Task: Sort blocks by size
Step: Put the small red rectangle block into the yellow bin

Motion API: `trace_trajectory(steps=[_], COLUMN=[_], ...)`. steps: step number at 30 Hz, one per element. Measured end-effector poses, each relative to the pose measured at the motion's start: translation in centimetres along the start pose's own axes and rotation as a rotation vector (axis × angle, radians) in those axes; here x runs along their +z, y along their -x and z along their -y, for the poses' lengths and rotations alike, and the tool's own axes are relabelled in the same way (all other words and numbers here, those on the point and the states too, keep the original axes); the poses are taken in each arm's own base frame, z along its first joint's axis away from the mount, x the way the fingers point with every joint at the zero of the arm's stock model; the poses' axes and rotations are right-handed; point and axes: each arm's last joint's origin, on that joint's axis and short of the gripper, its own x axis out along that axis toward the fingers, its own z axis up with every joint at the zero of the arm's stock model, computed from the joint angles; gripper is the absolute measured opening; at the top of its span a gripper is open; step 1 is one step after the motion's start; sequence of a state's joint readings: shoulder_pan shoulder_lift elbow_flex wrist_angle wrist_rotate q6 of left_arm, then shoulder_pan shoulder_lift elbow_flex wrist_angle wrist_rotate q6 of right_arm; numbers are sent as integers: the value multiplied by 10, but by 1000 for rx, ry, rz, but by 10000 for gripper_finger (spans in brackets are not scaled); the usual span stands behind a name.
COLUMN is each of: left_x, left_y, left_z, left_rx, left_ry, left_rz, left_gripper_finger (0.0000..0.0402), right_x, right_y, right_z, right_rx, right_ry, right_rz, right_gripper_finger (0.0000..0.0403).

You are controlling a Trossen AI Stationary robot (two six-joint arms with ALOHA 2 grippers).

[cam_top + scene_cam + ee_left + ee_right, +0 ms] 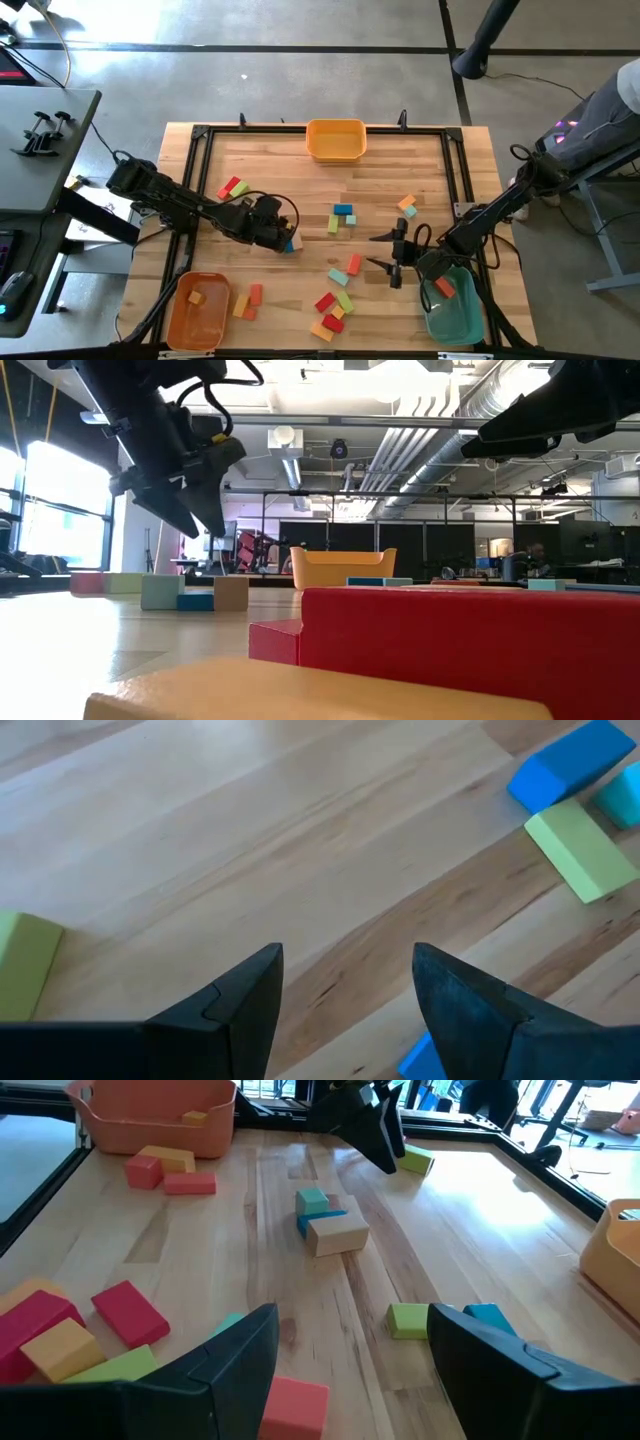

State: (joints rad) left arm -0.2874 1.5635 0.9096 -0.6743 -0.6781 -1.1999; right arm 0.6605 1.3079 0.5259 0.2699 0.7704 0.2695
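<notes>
Orange bin [198, 310] holds one small orange cube; teal bin [455, 312] holds a red piece; yellow bin [336, 140] looks bare inside. Blocks [340, 297] (red, green, blue, yellow bars and cubes) lie scattered mid-table. Left gripper [283, 232] hovers unclenched by a blue cube; right gripper [391, 253] spread, holding nothing. The right wrist view shows a tan block [337, 1234].

Blocks [343, 214] scattered mid-table, bins [335, 140] at far edge and both near corners [197, 310]
</notes>
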Motion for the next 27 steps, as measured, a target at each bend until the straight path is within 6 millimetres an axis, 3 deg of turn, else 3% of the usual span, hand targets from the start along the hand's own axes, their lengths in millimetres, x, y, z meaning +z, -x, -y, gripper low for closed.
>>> trace_trajectory(steps=[27], left_x=[7], left_y=[1], left_z=[12], left_rx=[-90], left_ry=[-29], left_rz=[91], left_gripper_finger=[211], right_x=[0], right_y=[0], right_z=[0], right_rx=[-1], right_ry=[-18], right_rz=[0], right_gripper_finger=[252])
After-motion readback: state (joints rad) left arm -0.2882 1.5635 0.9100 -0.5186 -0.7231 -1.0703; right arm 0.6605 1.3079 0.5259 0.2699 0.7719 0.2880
